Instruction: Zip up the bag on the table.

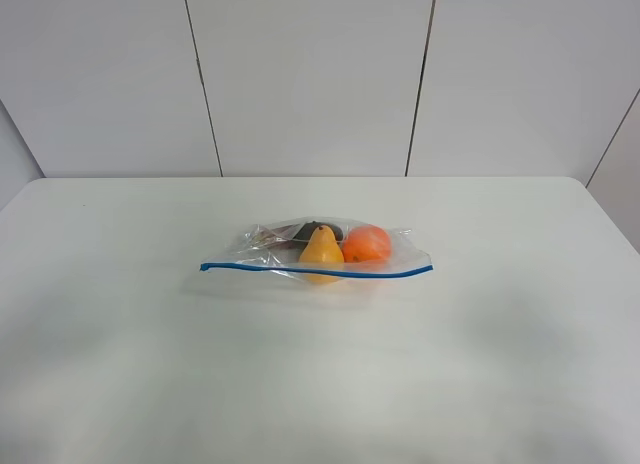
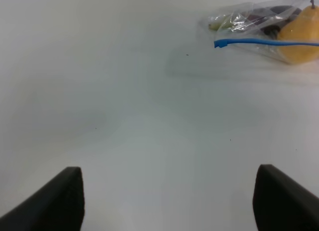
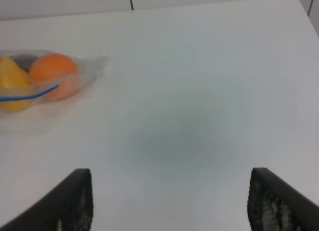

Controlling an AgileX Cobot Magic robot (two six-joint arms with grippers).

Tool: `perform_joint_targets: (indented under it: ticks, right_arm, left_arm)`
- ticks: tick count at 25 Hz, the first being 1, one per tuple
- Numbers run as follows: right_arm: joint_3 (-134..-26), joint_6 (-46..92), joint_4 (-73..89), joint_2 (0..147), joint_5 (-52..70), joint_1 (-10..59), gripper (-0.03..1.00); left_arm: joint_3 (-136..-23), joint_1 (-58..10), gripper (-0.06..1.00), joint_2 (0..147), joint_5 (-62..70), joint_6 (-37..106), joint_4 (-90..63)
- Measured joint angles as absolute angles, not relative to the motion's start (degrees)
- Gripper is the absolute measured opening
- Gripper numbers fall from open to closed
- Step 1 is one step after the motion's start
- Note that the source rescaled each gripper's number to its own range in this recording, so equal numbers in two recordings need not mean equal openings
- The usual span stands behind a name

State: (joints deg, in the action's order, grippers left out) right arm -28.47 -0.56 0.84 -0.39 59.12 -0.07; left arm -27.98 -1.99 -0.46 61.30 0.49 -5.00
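Observation:
The clear plastic bag [image 1: 330, 249] lies in the middle of the white table [image 1: 130, 354], its blue seal strip [image 1: 315, 271] along the near side. Inside it show a yellow pear [image 1: 321, 252], an orange [image 1: 367, 243] and a dark item [image 1: 318, 229]. Neither arm appears in the exterior high view. In the left wrist view the bag [image 2: 264, 29] lies well ahead of my open left gripper [image 2: 169, 198], whose dark fingertips [image 2: 55, 201] stand wide apart over bare table. My right gripper [image 3: 169, 201] is open too, with the bag [image 3: 42, 79] far off to one side.
A pale panelled wall [image 1: 310, 74] rises behind the table's far edge. The table's right rear corner [image 1: 585, 189] is rounded. Only the bag lies on the tabletop.

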Motion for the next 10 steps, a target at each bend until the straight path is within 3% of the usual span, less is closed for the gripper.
perform_joint_targets:
  ticks: [10]
  right_arm:
    - [-28.5, -0.9, 0.8, -0.4, 59.1, -0.1, 0.98]
  left_arm:
    - [-28.0, -2.0, 0.99, -0.5, 61.3, 0.5, -5.0]
